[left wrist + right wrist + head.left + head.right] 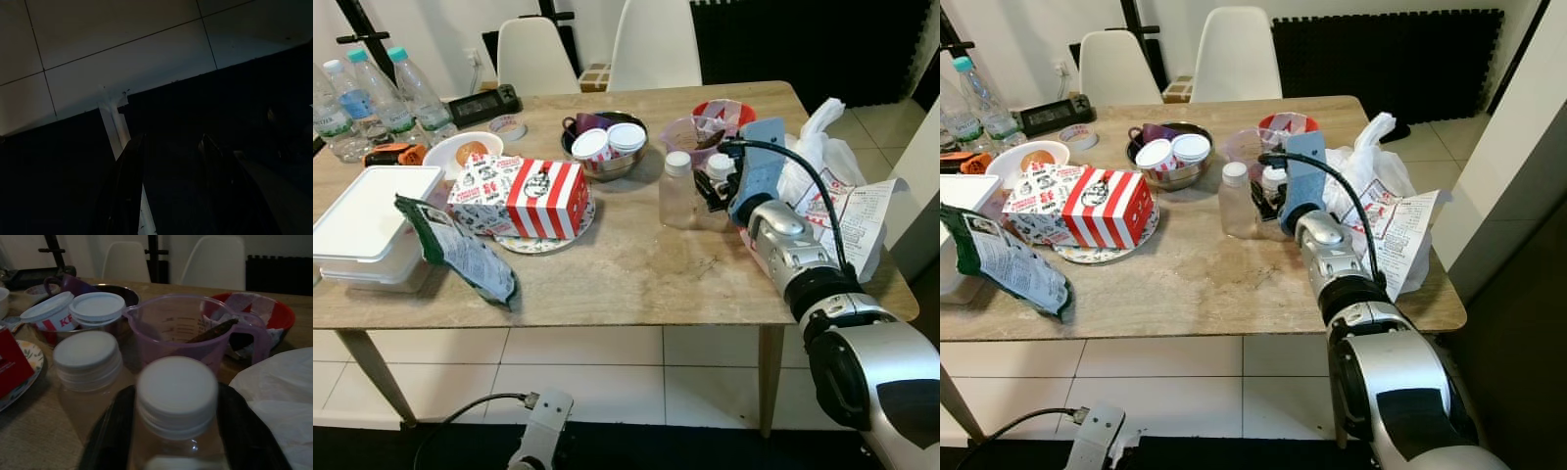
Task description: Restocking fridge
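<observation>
Clear plastic with a white screw cap, the small bottle [177, 406] stands on the wooden table [636, 264] between the two black fingers [110, 431] of the right gripper [717, 186]. The fingers bracket it on both sides just below the cap, spread about as wide as the bottle; whether the pads actually press on it I cannot tell. From the head views this bottle is at about 2 o'clock from the table's middle.

Just beside it, at its 9 o'clock, stands a second bottle [677, 190] of the same kind. At 12 o'clock behind both is a purple measuring jug [195, 333], and past that a red bowl [724, 111]. At 10 o'clock a metal bowl [612, 162] holds two white-lidded tubs [608, 141]. Farther out at 9 o'clock a red-and-white striped box [543, 199] sits on a plate, with a white container [367, 220] and a dark packet [460, 253] near the table's left edge. At 3 o'clock lies a white plastic bag [822, 162].

The left gripper [168, 186] hangs low over dark flooring and pale tiles [122, 54], its fingers a little apart and holding nothing.
</observation>
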`<state>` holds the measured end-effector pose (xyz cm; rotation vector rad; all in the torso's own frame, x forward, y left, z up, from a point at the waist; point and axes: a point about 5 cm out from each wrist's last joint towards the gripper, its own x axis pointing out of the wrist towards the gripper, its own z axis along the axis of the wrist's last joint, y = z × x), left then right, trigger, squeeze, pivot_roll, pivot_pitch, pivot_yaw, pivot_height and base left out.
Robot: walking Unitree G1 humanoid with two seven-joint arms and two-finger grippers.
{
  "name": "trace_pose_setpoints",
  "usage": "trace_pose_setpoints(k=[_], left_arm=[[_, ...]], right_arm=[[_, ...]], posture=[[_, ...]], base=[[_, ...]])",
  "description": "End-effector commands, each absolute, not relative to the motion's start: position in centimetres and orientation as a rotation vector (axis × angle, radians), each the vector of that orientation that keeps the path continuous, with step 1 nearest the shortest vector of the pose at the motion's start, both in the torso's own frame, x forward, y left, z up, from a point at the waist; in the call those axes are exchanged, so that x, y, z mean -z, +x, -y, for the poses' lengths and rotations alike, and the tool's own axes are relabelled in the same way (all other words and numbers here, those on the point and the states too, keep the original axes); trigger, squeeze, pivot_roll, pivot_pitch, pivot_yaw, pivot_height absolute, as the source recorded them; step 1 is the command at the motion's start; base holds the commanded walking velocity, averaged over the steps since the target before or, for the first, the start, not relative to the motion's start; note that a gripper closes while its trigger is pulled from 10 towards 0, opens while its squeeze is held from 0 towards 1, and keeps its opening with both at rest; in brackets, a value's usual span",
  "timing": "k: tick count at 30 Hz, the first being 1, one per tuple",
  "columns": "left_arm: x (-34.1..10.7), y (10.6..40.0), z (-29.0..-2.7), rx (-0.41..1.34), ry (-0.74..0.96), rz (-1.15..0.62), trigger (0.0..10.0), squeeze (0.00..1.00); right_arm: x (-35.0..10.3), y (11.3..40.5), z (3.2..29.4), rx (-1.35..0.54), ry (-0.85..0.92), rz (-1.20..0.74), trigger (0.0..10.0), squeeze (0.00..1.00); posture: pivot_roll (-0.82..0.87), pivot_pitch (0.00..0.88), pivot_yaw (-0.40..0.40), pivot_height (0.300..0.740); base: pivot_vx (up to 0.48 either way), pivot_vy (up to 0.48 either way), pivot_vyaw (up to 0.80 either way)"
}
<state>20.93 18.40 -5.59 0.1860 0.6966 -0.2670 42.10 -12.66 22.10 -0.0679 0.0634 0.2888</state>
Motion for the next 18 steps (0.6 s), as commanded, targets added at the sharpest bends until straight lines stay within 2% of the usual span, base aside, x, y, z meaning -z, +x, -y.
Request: trace_pose_setpoints(k=[1,2,3,6,7,8,15,18], left_arm=[[5.9,20.4,-18.7,0.266,0.190,-0.727,10.0,0.00],[5.9,20.4,-18.7,0.266,0.190,-0.727,10.0,0.00],[5.9,20.4,-18.6,0.267,0.190,-0.727,10.0,0.00],[5.9,20.4,-18.6,0.267,0.189,-0.727,10.0,0.00],[5.9,20.5,-18.5,0.268,0.188,-0.726,10.0,0.00],[5.9,20.6,-18.5,0.269,0.188,-0.725,10.0,0.00],[5.8,21.1,-18.3,0.269,0.189,-0.722,10.0,0.00],[5.4,21.8,-18.0,0.267,0.185,-0.712,10.0,0.00]], right_arm=[[-21.8,42.1,12.6,-0.298,-0.066,-0.095,3.6,0.00],[-21.8,42.1,12.6,-0.298,-0.066,-0.095,3.6,0.00],[-21.8,42.1,12.7,-0.299,-0.069,-0.098,2.9,0.00],[-21.8,42.1,12.8,-0.299,-0.070,-0.099,2.9,0.00],[-21.8,42.1,12.9,-0.295,-0.069,-0.098,0.6,0.00],[-22.0,42.1,13.1,-0.286,-0.068,-0.090,0.0,0.00],[-23.5,42.4,14.2,-0.258,-0.055,-0.033,0.0,0.00],[-25.5,42.5,15.2,-0.257,-0.057,0.034,0.0,0.00]], posture=[[0.00,0.210,0.043,0.726],[0.00,0.210,0.043,0.726],[0.00,0.208,0.043,0.726],[0.00,0.208,0.043,0.726],[0.00,0.205,0.043,0.726],[0.00,0.199,0.043,0.726],[-0.01,0.180,0.046,0.726],[-0.03,0.140,0.055,0.726]], base=[[0.000,0.000,0.00],[0.000,0.000,0.00],[0.000,0.000,0.00],[0.000,0.000,0.00],[0.000,0.000,0.00],[0.000,0.000,0.00],[0.000,0.000,0.00],[0.000,0.000,0.00]])
